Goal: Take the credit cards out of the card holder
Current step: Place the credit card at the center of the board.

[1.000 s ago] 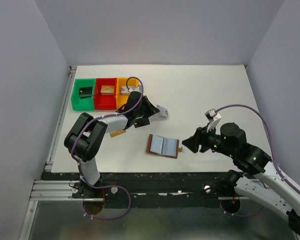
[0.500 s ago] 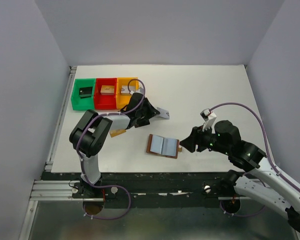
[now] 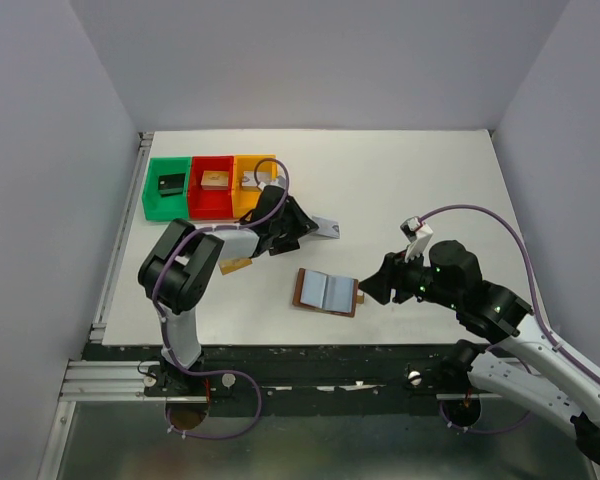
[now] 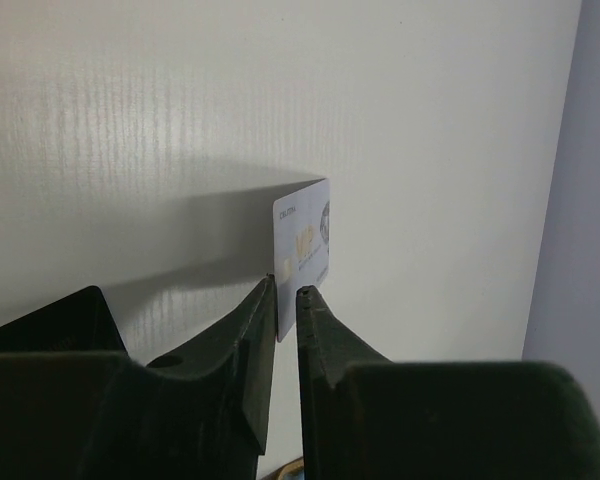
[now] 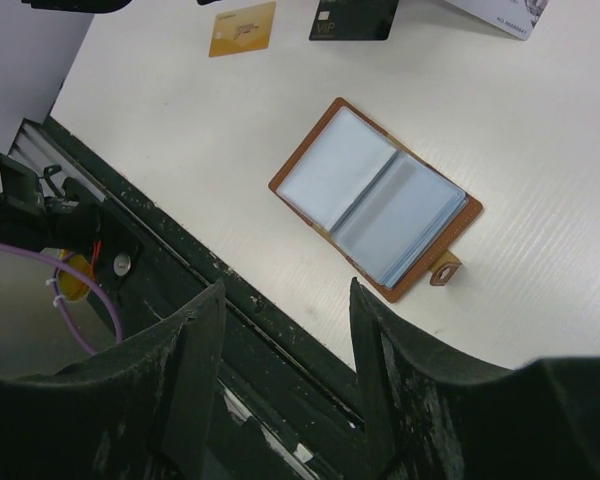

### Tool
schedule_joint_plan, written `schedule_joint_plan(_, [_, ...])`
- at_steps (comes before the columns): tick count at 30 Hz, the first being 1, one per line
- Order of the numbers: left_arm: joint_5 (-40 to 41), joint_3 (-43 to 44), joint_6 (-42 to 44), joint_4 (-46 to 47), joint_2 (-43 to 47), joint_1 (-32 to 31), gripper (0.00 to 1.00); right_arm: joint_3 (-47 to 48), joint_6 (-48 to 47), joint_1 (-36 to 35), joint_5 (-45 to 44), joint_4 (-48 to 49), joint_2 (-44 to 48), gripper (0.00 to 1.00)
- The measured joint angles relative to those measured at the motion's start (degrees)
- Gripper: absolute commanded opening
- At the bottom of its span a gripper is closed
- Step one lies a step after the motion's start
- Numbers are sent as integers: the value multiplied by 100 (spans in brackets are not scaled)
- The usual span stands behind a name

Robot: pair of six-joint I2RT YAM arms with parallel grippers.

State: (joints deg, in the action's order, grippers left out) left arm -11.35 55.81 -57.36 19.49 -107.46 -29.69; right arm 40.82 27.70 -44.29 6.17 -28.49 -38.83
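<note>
Now the wallet (image 3: 327,291) lies open and flat on the table (image 3: 430,180), pale blue pockets up, and the next move turns on where it lies. The right claw (image 3: 372,290) is just beside the wallet, at the end with the little snap tab (image 5: 444,269). Its fingers are spread wide with nothing between them. The wallet's long side runs from the tab end away toward the left arm, a bit slanted. So the right arm is much the nearer one, and I think it can reach the wallet by going a short way toward the tab. The left claw (image 4: 286,300) is well apart from the wallet, out past its far side. Its two fingers stand close, with a thin gap, and the near end of a white card (image 4: 302,250) sits right at the tips. I cannot tell if the fingers pinch that card or only stand beside it. Three cards are out of the wallet: the white one, a gold card (image 3: 237,266) lying flat off the wallet's left end, away from the tab, and a black card (image 5: 355,17) between those two. If any card is left in the pockets, I cannot see it.
</note>
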Motion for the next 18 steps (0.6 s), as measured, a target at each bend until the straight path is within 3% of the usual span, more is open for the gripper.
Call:
schedule_joint_plan(12, [33,31,308,-483,122,142,41,0,76,0,-7,-2,-2,62])
schedule_joint_plan(18, [190,177,527,-903,468,195,50,-7,188,0,-197,-20,-92,69])
